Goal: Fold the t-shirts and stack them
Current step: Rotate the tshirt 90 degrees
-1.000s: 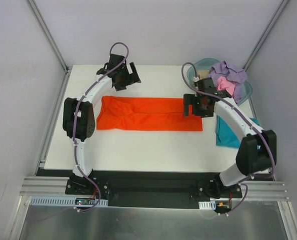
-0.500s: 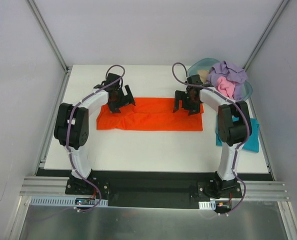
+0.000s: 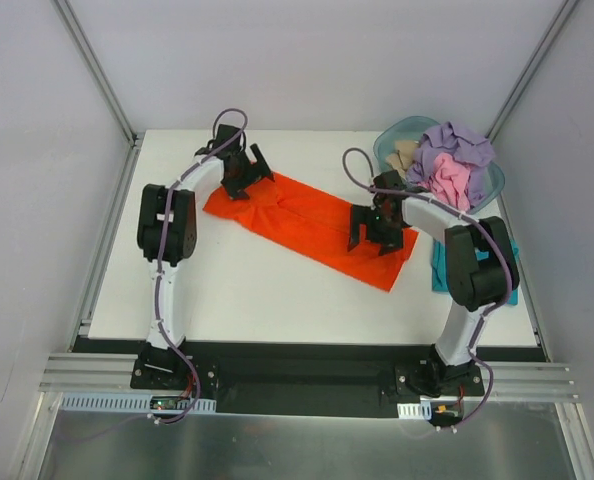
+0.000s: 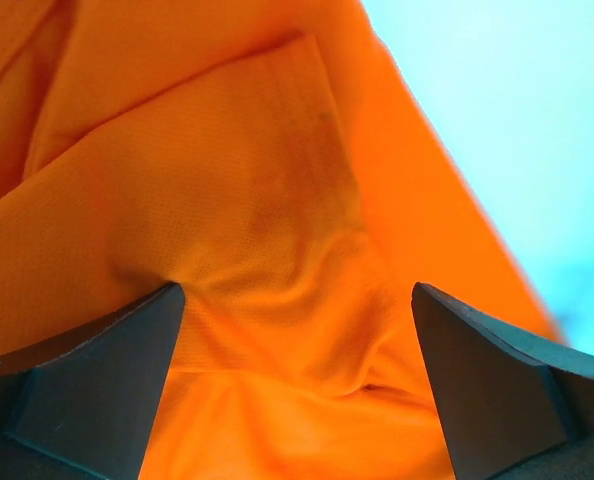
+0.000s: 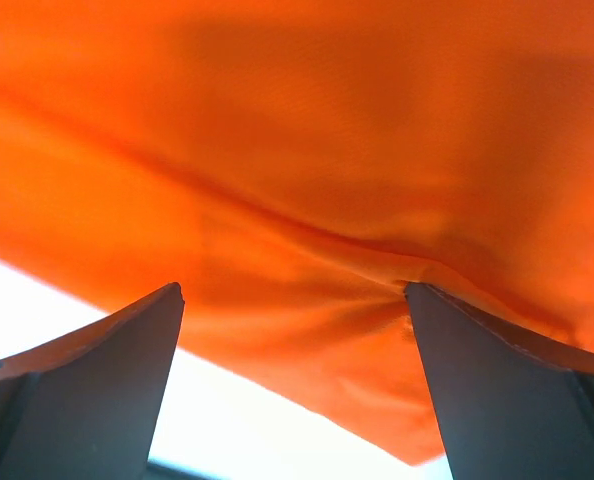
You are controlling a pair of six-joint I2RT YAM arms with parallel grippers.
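1. The orange shirt point(image 3: 307, 225) has swung round since half a second ago: it lay level across the table point(image 3: 277, 300), and now it slants from far left to near right.
2. My left gripper point(image 3: 242, 175) sits on its far-left end, fingers point(image 4: 107, 370) spread wide, cloth puckered between them.
3. My right gripper point(image 3: 377, 232) touches the near-right end, fingers point(image 5: 497, 370) likewise apart.
4. A lavender shirt point(image 3: 455, 145) and a pink shirt point(image 3: 449, 180) are heaped in the tub point(image 3: 389, 148). The teal shirt point(image 3: 440, 270) lies partly under my right arm.
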